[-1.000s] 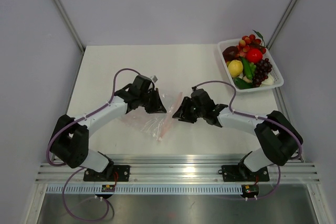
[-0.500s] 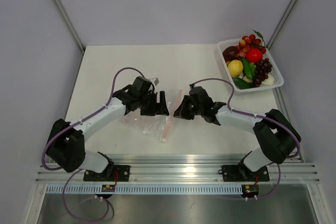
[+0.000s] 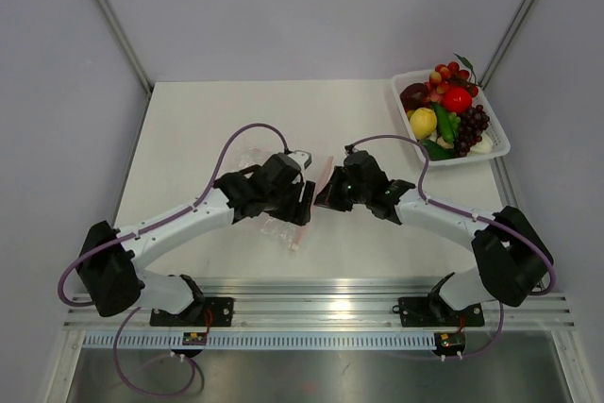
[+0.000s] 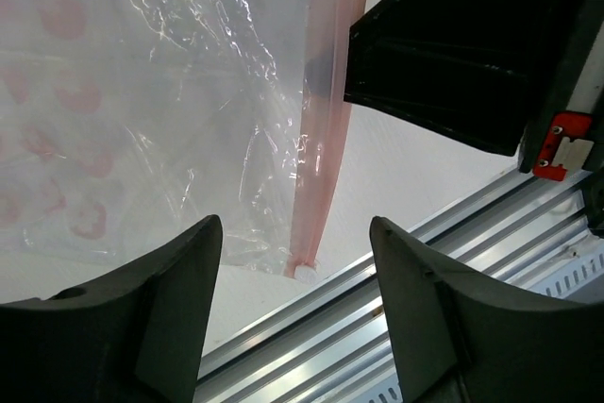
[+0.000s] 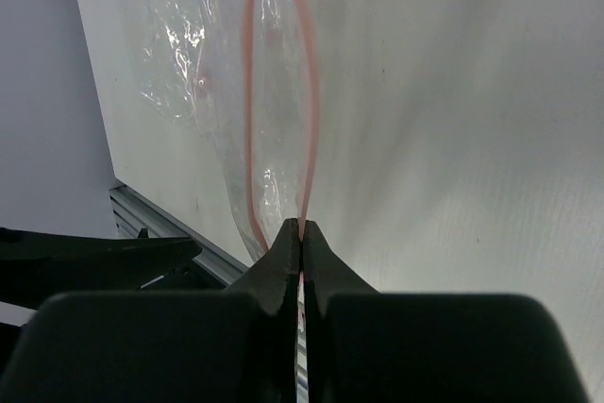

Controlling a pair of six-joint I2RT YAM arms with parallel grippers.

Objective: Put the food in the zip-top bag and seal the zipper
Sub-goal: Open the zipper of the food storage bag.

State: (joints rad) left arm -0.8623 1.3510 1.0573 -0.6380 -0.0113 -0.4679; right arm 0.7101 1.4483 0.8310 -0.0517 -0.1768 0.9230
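Observation:
The clear zip-top bag [image 3: 280, 227] lies crumpled on the table between the two arms, mostly under the left arm. Its pink zipper [image 3: 321, 170] runs between the grippers. In the right wrist view the bag mouth [image 5: 278, 92] gapes, and my right gripper [image 5: 302, 231] is shut on one lip of the zipper [image 5: 310, 120]. My left gripper [image 4: 297, 309] stands open just above the zipper's near end [image 4: 307, 266], gripping nothing, close beside the right gripper [image 4: 453, 54]. The food [image 3: 449, 112] lies piled in the white basket at the far right.
The white mesh basket [image 3: 497, 150] stands at the table's back right corner. An aluminium rail [image 3: 321, 304] runs along the near edge, just past the bag's end. Grey walls enclose the table.
My left gripper has opened, letting go of the bag, and swung slightly nearer, up against the right gripper. The right gripper has shut on the zipper lip.

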